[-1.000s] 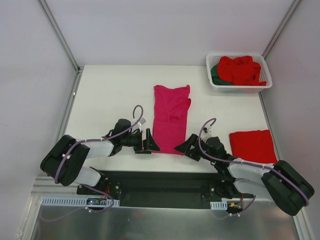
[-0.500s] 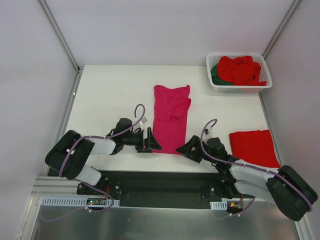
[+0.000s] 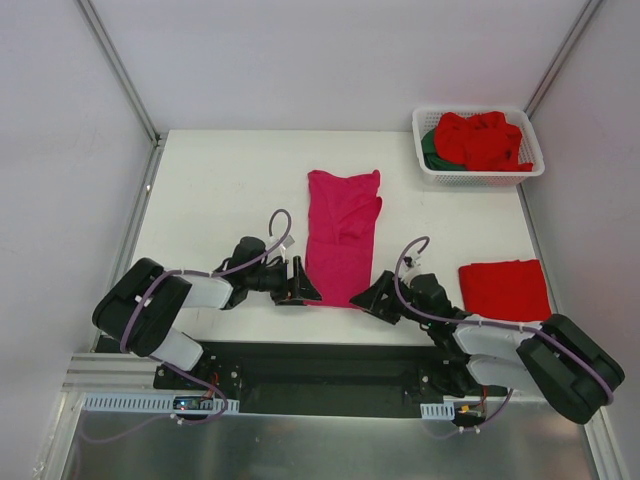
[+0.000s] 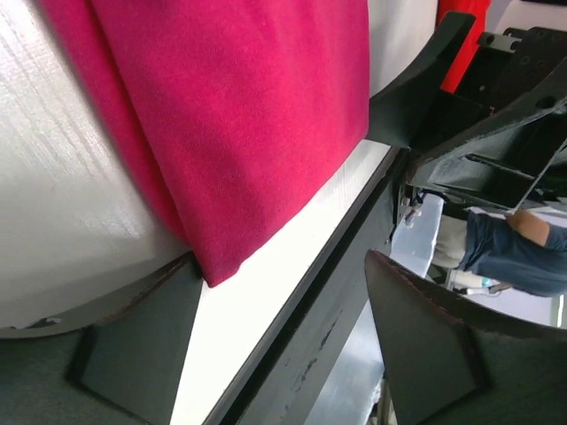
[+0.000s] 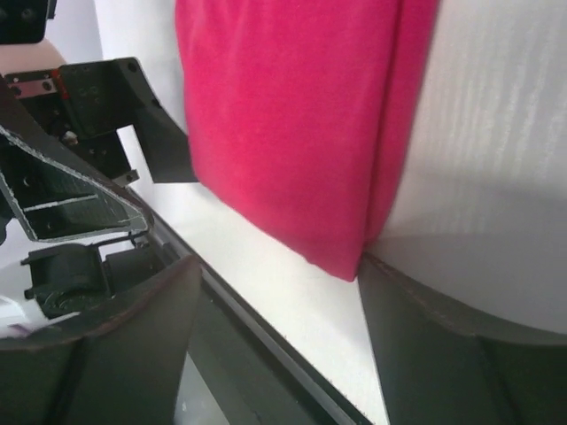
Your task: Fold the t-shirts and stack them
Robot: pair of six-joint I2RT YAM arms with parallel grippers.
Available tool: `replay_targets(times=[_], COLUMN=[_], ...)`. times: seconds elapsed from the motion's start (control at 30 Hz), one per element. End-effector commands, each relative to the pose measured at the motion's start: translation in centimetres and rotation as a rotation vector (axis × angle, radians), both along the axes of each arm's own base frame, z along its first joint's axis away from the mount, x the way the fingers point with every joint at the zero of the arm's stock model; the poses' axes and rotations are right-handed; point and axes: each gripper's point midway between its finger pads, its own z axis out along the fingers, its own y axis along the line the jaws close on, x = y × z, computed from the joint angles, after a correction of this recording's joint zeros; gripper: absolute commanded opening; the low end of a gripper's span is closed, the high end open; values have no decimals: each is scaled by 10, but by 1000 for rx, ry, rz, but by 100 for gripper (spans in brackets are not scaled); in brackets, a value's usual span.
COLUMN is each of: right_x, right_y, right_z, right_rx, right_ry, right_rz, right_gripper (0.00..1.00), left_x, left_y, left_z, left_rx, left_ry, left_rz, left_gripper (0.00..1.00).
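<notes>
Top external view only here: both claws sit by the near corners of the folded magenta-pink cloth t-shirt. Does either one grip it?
Observer: Left wrist view: the left claw stands open. The magenta-pink cloth t-shirt is not pinched; its corner lies at the tip of one finger.
Operator: And the right claw?
Observer: Right wrist view: the right claw is open too, with the shirt's other near corner at the tip of its finger.
Operator: Does the hem overhang the table?
Observer: No. A strip of the white table shows between hem and edge.
</notes>
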Motion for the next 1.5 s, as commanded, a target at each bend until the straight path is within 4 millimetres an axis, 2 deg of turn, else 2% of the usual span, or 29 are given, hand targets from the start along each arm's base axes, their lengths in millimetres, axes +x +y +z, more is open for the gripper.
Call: replay_targets(times=[0.0, 0.03, 0.1, 0.13, 0.23, 0.3, 0.33, 0.37, 0.43, 0.47, 0.8, 0.9, 0.97, 1.03, 1.2, 1.37, 1.4, 1.47], right_x=[-45, -45, -45, -44, -44, -44, -44, -35, -36, -36, -31, -30, -30, -29, -26, -18, -22, -20], right_y=[-43, -43, -43, -44, -44, -45, -45, -39, -38, -38, -43, -42, -43, -42, -43, -42, -45, -44], right_z=[-72, -72, -72, -72, -73, -74, -74, -66, -66, -66, -67, -67, -67, -66, -63, -49, -51, -43], right_rx=[-216, -215, -216, -216, -219, -224, -224, -207, -210, -208, -234, -234, -236, -238, -246, -260, -282, -279], right_ry=[198, 197, 198, 198, 197, 198, 198, 176, 179, 179, 161, 159, 159, 156, 138, 89, 103, 81], right_rz=[-1, 1, -2, -4, -7, -8, -6, -9, -6, -6, -27, -28, -26, -25, -26, -30, -25, -14], right_gripper=[68, 57, 49, 42, 33, 29, 27, 27, 21, 21, 21, 3, 1, 1, 1, 1, 1, 1], left_x=[0, 0, -1, 0, 0, 0, 1, 1, 0, 1, 0, -1, -1, -1, 0, 1, 0, -1], left_y=[2, 2, 2, 2, 1, 1, 1, 1, 1, 1, 2, 1, 2, 2, 1, 0, -1, 0], left_z=[-12, -12, -13, -13, -15, -16, -16, -16, -15, -16, -17, -16, -17, -17, -17, -11, -10, -5], left_rx=[46, 45, 46, 46, 49, 50, 50, 50, 49, 49, 52, 51, 53, 52, 54, 43, 41, 39], left_ry=[1, 2, 4, 3, 8, 12, 8, 9, 10, 10, 11, 11, 15, 15, 19, 9, 7, 5], left_rz=[0, -1, -3, 0, -3, -1, -2, 0, -4, -1, -4, -7, -6, -7, -11, -17, -20, -21], left_gripper=[66, 64, 61, 57, 48, 47, 42, 38, 30, 24, 22, 17, 12, 0, 0, 0, 0, 0])
